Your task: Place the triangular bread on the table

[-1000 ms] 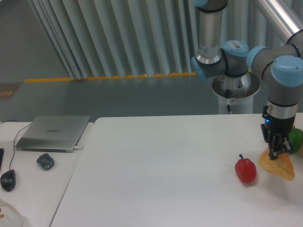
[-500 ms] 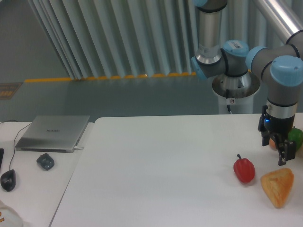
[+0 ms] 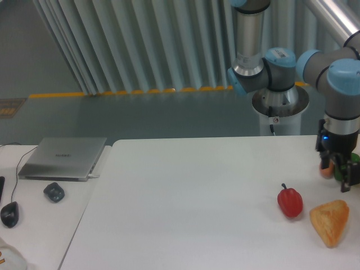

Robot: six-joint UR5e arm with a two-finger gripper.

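Note:
The triangular bread (image 3: 330, 221), a golden-orange wedge, lies flat on the white table (image 3: 185, 197) near its right front, just right of the red bell pepper (image 3: 290, 202). My gripper (image 3: 340, 173) hangs above and behind the bread, clear of it, open with nothing between its fingers.
A green pepper (image 3: 352, 166) and a small orange-brown object (image 3: 325, 170) sit behind the gripper at the table's right edge. On the smaller desk at the left are a closed laptop (image 3: 63, 157) and two mice (image 3: 54, 192) (image 3: 9, 214). The robot base (image 3: 279, 101) stands behind the table.
A second ago the gripper held the bread well above the table. It let go, the bread dropped and settled on the table, and the gripper rose and shifted right.

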